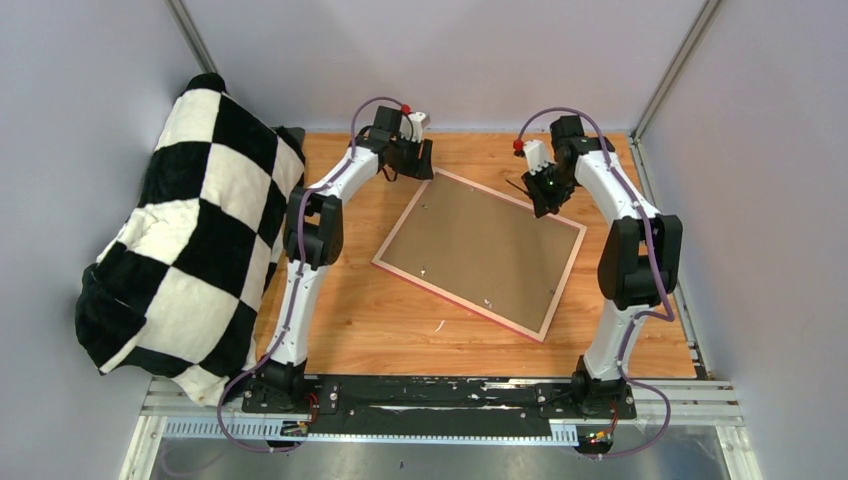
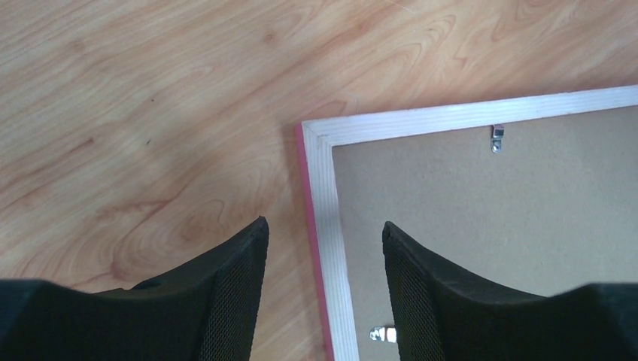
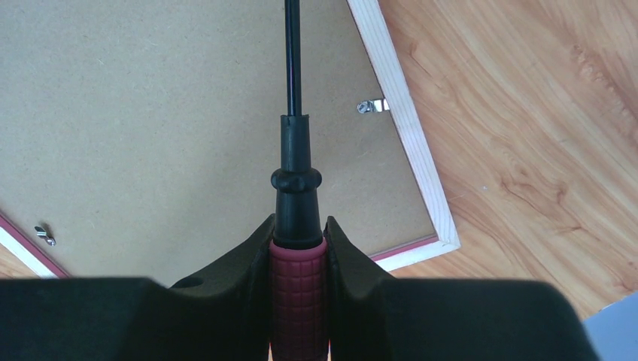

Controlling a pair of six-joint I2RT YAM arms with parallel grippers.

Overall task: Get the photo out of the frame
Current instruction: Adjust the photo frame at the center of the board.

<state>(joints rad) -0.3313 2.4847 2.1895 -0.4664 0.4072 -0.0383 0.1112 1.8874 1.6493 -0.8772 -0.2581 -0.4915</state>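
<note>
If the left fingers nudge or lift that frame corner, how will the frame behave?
Likely stiff: the frame has solid-looking wooden rails, so it should lift as one piece. Lying flat on the smooth table, it would probably slide and pivot when pushed. Metal tabs probably keep the backing board in.

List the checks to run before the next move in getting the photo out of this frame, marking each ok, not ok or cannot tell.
1. Frame face down, backing board up: ok.
2. Right gripper shut on screwdriver: ok.
3. Left gripper open over the frame edge: ok.
4. Clips turned clear of the board: not ok, two in view reach over it.
5. Screwdriver tip on a clip: cannot tell.
6. Photo under the board: cannot tell, hidden.
</note>
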